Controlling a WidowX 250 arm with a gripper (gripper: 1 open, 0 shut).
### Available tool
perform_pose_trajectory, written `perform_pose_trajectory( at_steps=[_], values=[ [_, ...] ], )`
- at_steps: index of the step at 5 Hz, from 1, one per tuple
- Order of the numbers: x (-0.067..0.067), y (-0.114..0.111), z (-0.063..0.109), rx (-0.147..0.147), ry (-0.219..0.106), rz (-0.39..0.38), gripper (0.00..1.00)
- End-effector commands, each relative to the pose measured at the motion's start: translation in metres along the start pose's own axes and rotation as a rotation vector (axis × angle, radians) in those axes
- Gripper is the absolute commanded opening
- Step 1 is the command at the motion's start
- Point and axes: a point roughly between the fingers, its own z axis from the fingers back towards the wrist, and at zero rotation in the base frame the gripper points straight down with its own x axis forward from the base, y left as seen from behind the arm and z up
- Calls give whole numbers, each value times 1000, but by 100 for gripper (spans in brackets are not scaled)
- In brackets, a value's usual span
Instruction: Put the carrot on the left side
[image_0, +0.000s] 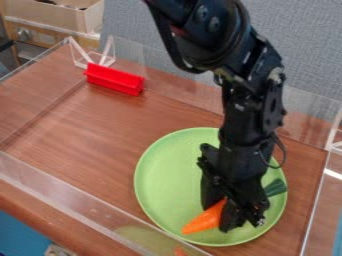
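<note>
The orange carrot (207, 221) lies low over the front right part of the round light-green plate (166, 180), its pointed tip sticking out to the lower left and its dark green top (273, 188) showing on the right. My black gripper (233, 208) points straight down onto the carrot's middle, shut on it. The fingertips hide the carrot's middle, and I cannot tell whether the carrot touches the plate. The left side (74, 125) of the wood-grain tabletop lies well away from the gripper.
A red rectangular block (115, 80) sits at the back left of the tabletop. Clear acrylic walls (60, 185) border the table at the front, back and sides. A blue strip runs along the table's front edge.
</note>
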Motion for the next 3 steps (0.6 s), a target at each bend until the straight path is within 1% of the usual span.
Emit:
perform_pose_trajectory(
  at_steps=[1,2,3],
  values=[
    [3,9,38,47,-79,92,0],
    [-8,34,69,92,-129,270,0],
    [-20,60,79,109,-160,446,0]
  ],
)
